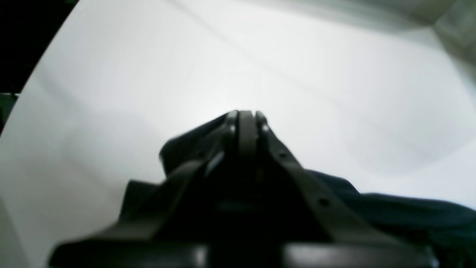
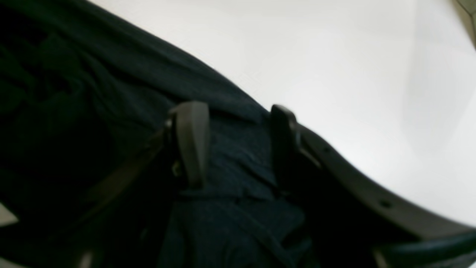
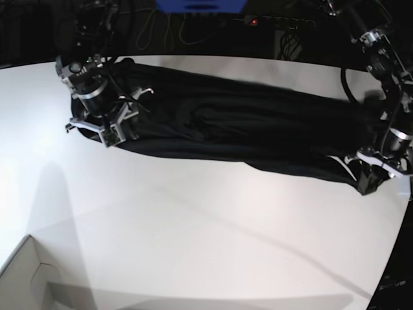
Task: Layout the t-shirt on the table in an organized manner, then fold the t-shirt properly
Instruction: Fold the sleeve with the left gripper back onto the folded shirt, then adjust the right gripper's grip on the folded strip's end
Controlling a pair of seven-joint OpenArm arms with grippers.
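Observation:
The black t-shirt (image 3: 245,129) lies stretched in a long band across the far half of the white table (image 3: 193,226). At its left end in the base view, my right gripper (image 3: 111,134) hovers above the cloth. The right wrist view shows that gripper (image 2: 236,110) open, its fingers apart with t-shirt fabric (image 2: 93,93) beneath and between them, beside bare table (image 2: 334,56). At the band's right end sits my left gripper (image 3: 373,179). In the left wrist view it (image 1: 246,114) is shut, with dark t-shirt cloth (image 1: 409,216) bunched on both sides of it over the table (image 1: 297,56).
A white box corner (image 3: 26,278) juts in at the table's near left. Cables and a blue object (image 3: 200,5) sit behind the far edge. The table's curved edge runs close by the left gripper on the right side.

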